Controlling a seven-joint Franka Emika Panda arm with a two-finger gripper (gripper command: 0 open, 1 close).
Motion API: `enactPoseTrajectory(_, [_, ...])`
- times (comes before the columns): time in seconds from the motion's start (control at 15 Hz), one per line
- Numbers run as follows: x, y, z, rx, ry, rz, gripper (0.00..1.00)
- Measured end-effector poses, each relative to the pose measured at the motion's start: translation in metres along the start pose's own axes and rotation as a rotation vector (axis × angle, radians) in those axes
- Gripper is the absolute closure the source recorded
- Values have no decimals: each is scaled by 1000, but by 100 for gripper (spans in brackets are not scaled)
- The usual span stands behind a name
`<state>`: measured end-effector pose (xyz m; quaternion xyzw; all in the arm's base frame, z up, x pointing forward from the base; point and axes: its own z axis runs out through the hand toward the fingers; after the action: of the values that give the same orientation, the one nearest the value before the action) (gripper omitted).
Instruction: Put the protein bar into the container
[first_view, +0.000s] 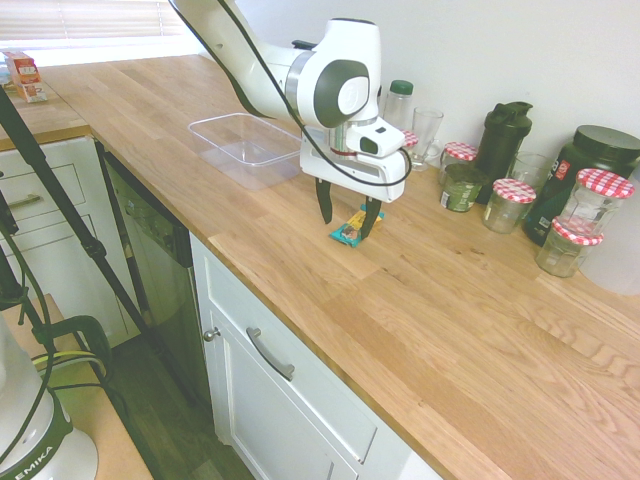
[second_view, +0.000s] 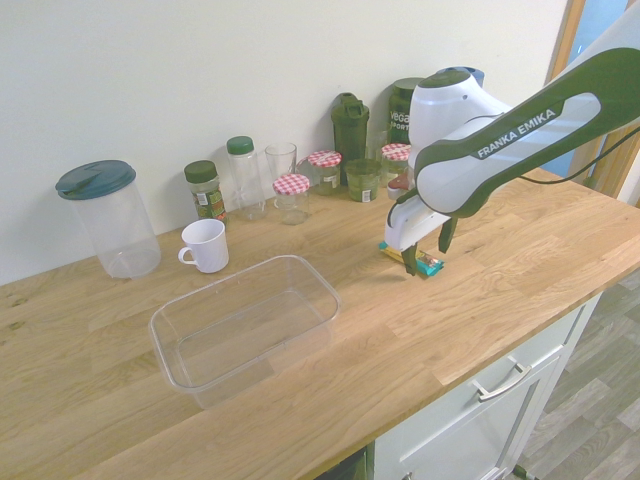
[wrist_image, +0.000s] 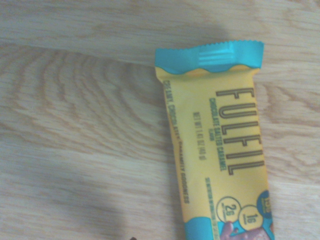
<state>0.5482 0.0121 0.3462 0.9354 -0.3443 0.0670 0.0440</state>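
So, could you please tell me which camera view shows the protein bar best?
The wrist view: the protein bar fills the picture, its yellow wrapper, teal end and print legible. In both exterior views it is small on the wooden counter, partly hidden by the open claw above it.
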Motion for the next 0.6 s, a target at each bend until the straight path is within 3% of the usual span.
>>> enactPoseTrajectory(0.4, [14,0,12,-13,2,10,0])
enactPoseTrajectory(0.47, [17,-4,12,-12,6,7,100])
enactPoseTrajectory(0.6, [21,-7,13,-10,9,4,100])
